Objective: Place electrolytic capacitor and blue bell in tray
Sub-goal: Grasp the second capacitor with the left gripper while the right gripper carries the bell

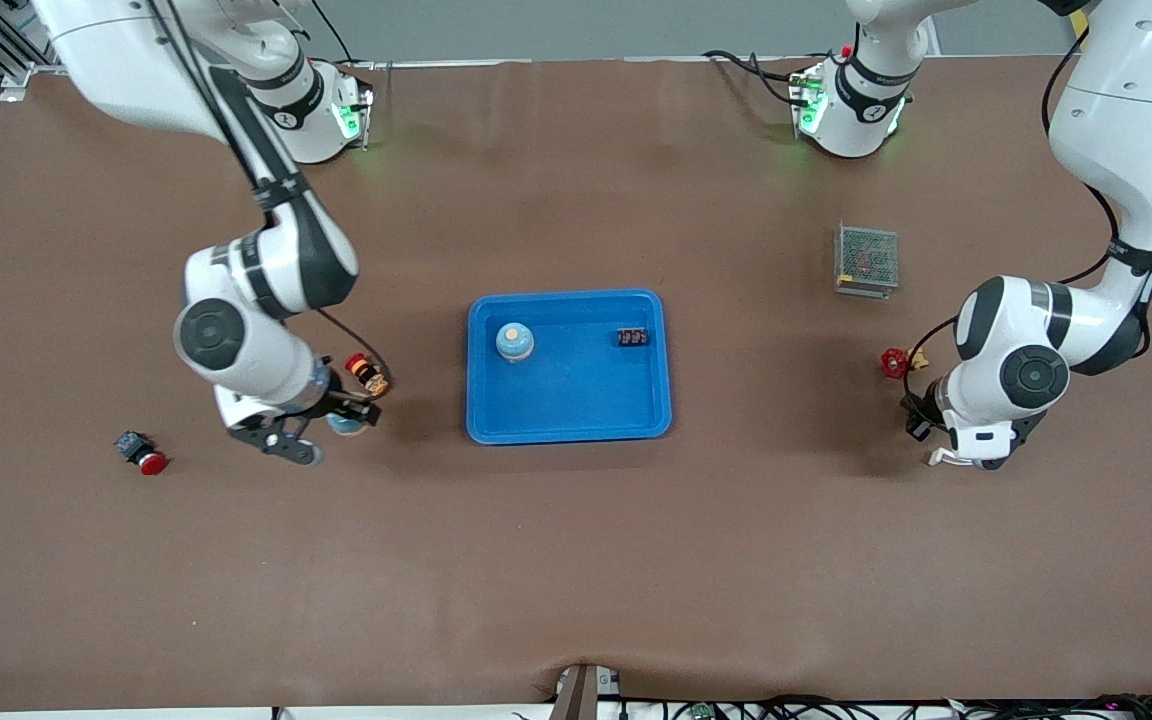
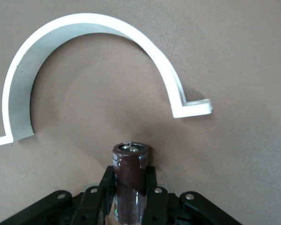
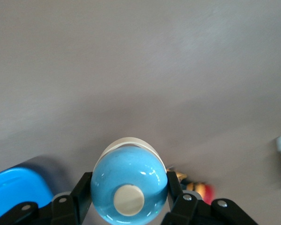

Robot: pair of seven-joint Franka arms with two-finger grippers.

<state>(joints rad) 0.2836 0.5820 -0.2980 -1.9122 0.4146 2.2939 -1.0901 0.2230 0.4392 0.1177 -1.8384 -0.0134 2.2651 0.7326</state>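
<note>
Wrist views only: left tool [image 2: 131, 197] grips capacitor [image 2: 130, 180] | right tool [image 3: 129, 204] grips blue bell [image 3: 129, 187]

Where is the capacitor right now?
The capacitor is gripped in the left claw, near the white curved clip, at the left arm's end of the table.

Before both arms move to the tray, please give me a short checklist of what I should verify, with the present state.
1. Left gripper, jaws shut on the dark-brown cylindrical electrolytic capacitor: ok.
2. Right gripper, jaws shut on the glossy round blue bell: ok.
3. Bare floor free in the bright-blue rectangular plastic tray: ok.
4. Held parts over the tray: not ok, both are over the brown table.
5. White curved bracket apart from the capacitor: ok.
</note>
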